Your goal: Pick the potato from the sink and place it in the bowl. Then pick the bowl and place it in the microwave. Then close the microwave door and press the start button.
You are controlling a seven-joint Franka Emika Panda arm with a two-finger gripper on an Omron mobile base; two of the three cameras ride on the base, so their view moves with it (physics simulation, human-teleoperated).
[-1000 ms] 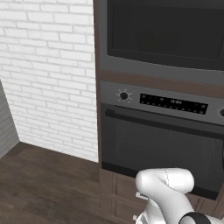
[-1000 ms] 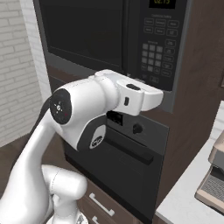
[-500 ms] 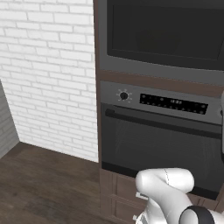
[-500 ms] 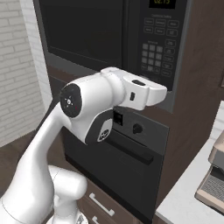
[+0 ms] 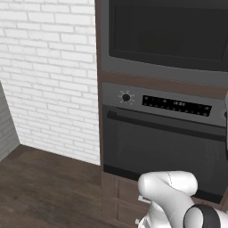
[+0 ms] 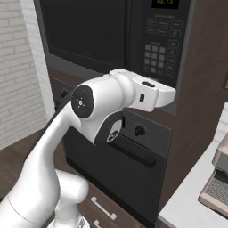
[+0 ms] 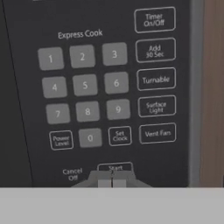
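With its fingertips pressed together and gripping nothing, the gripper (image 7: 112, 180) sits directly at the lower edge of the "Start" button (image 7: 115, 168) on the microwave (image 6: 111, 40) control panel (image 7: 109, 87); actual contact cannot be confirmed.

Panel legends readable in the hand view:
- Heading: "Express Cook".
- Number keys 1 to 9 in three rows, with 0 below.
- Right column, top to bottom: "Timer On/Off", "Add 30 Sec", "Turntable", "Surface Light", "Vent Fan".
- Bottom row: "Power Level", "0", "Set Clock".
- Beside the Start button, to its left: "Cancel Off".

In the right base view, the microwave door (image 6: 84, 31) is closed flush with the frame, and a green display (image 6: 163, 2) glows above the keypad; its digits are too small to read. The white arm (image 6: 111, 98) reaches across toward the keypad. Below the microwave stands an oven (image 5: 164, 147) with a knob, a dark display strip and a bar handle. A white brick wall (image 5: 49, 75) lies to the left.
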